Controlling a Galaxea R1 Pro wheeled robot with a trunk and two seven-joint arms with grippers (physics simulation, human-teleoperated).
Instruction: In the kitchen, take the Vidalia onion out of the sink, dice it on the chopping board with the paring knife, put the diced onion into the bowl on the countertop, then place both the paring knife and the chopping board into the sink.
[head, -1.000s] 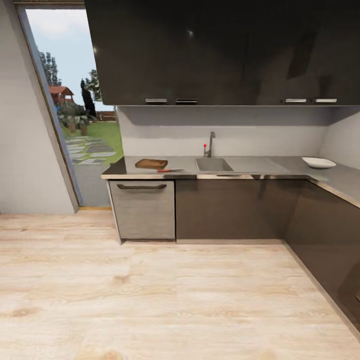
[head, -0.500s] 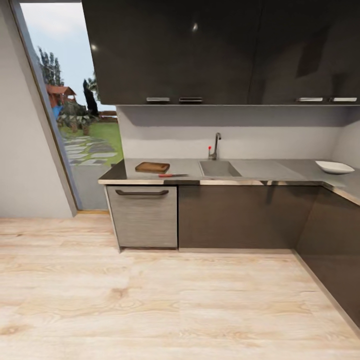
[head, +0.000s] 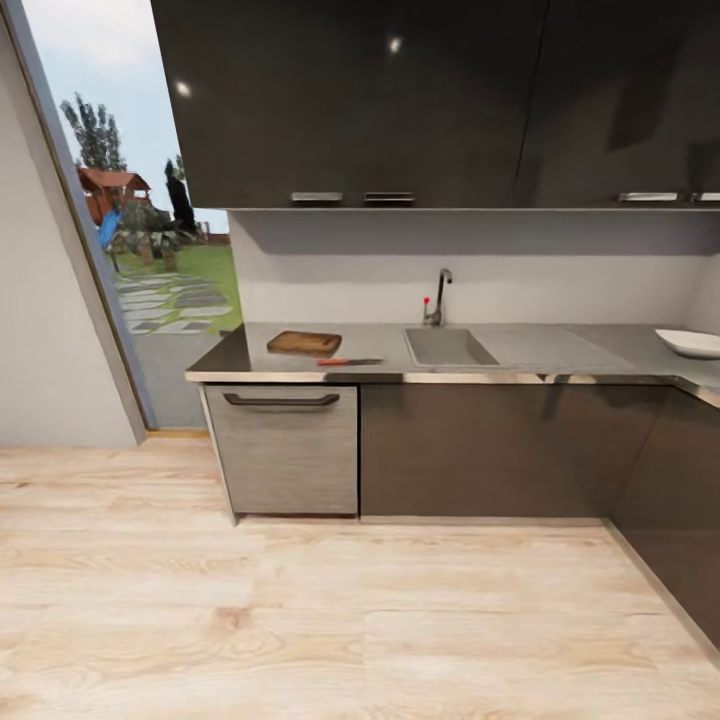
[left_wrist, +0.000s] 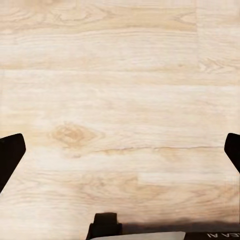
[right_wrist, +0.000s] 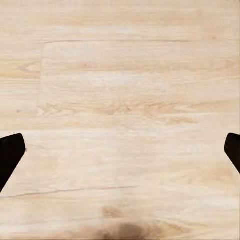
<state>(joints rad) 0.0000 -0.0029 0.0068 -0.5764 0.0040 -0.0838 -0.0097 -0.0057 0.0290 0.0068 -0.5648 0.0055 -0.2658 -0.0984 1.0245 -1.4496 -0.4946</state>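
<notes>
Across the room, the dark brown chopping board (head: 303, 343) lies on the grey countertop (head: 560, 345) left of the sink (head: 447, 347). The red-handled paring knife (head: 348, 361) lies just in front of the board, near the counter's front edge. The white bowl (head: 690, 343) sits far right on the counter. The onion is hidden from here; the basin's inside shows no detail. Both wrist views look down at the pale wood floor: my left gripper (left_wrist: 120, 150) and right gripper (right_wrist: 120, 155) are open, dark fingertips (left_wrist: 10, 155) (right_wrist: 10, 152) wide apart, holding nothing.
A chrome tap (head: 438, 298) with a red dot stands behind the sink. Dark wall cabinets (head: 400, 100) hang above, and a grey dishwasher front (head: 285, 450) sits under the board. A glass door (head: 130, 250) to the garden is at left. Wood floor (head: 350, 620) stretches between me and the cabinets.
The whole head view has shifted: the counter looms larger and the bowl has slid toward the right edge, so the camera has moved closer. Nothing on the counter has moved.
</notes>
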